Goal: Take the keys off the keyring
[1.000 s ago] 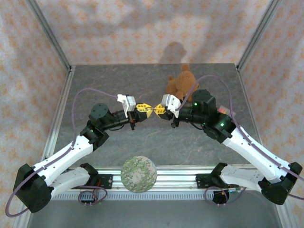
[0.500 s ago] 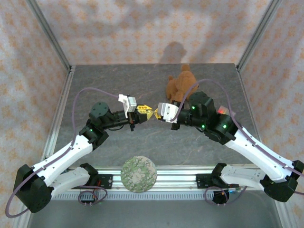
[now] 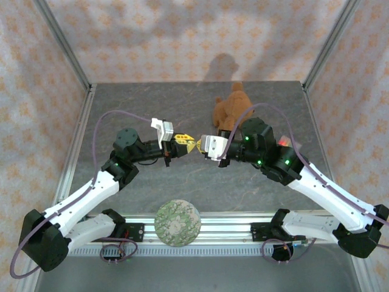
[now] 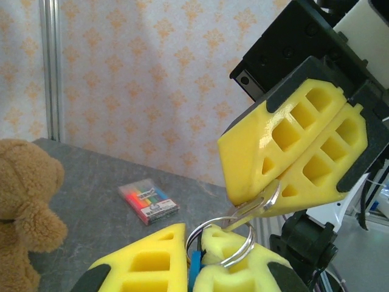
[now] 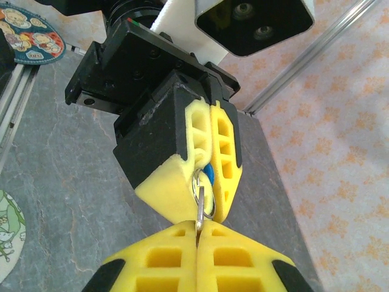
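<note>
We start at the left gripper (image 3: 180, 141), raised above the grey table (image 3: 140, 106). Its yellow fingers (image 4: 146, 261) are pressed together on the keyring (image 4: 222, 242). The silver ring stands between the two pads, part of its loop poking out past the fingertips. A blue tag (image 4: 194, 272) sits pinched in the same gap, just behind the ring.

Tip to tip with it comes the right gripper (image 3: 196, 146). Its fingers (image 4: 285, 131) are closed flat against each other on a key (image 4: 260, 205). The key's silver end sticks out from the fingertips and passes through the ring. From the right wrist, the ring (image 5: 204, 193) hangs between the left gripper's (image 5: 203, 204) pads, and the key (image 5: 199, 214) runs edge-on from the ring straight down into the seam of the right gripper (image 5: 199, 230). The two sets of fingertips are almost touching.

Beyond the right gripper's fingers sits a brown teddy bear (image 3: 231, 107). A crayon box (image 4: 149, 202) lies flat on the table, well behind both grippers in the left wrist view. Nearer the arm bases, a round plate (image 3: 177, 222) rests below the meeting fingertips.
</note>
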